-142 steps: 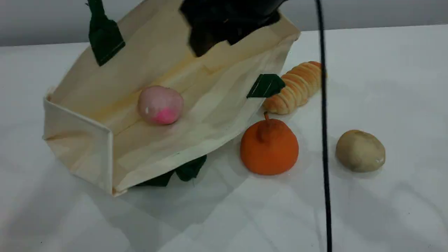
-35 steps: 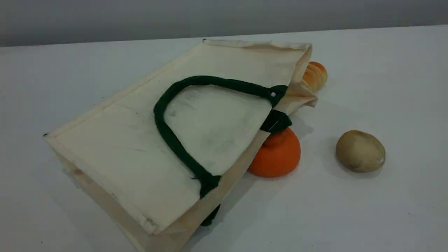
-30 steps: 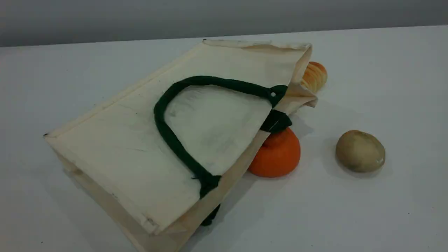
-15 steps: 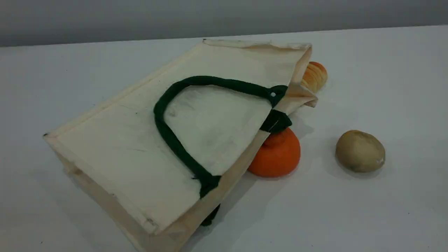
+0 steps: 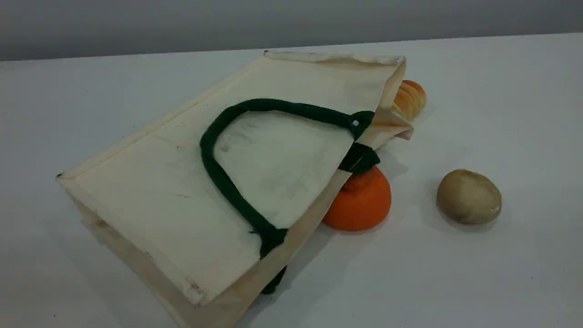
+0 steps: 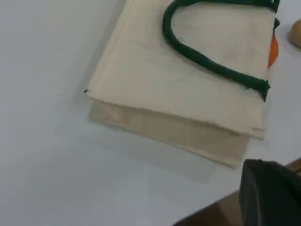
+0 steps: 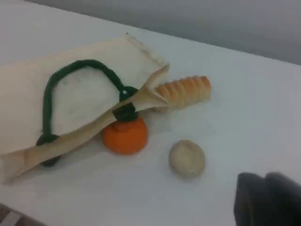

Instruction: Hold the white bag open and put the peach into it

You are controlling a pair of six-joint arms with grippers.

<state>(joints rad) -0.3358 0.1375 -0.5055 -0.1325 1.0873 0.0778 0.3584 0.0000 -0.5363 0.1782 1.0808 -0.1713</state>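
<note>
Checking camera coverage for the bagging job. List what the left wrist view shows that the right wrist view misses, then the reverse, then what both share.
Only left wrist: the white bag's folded bottom end and the left gripper tip.
Only right wrist: the bread roll and the right gripper tip.
Both: the bag lying flat, its green handle and the orange fruit, a mere sliver in the left wrist view. The peach shows in neither.

Ahead-left of my right gripper (image 7: 267,197) I have the lump (image 7: 186,158); farther left, the round fruit (image 7: 125,136) sits tucked under the mouth of the flat-lying bag (image 7: 80,100), the ridged roll (image 7: 184,91) behind it.
</note>
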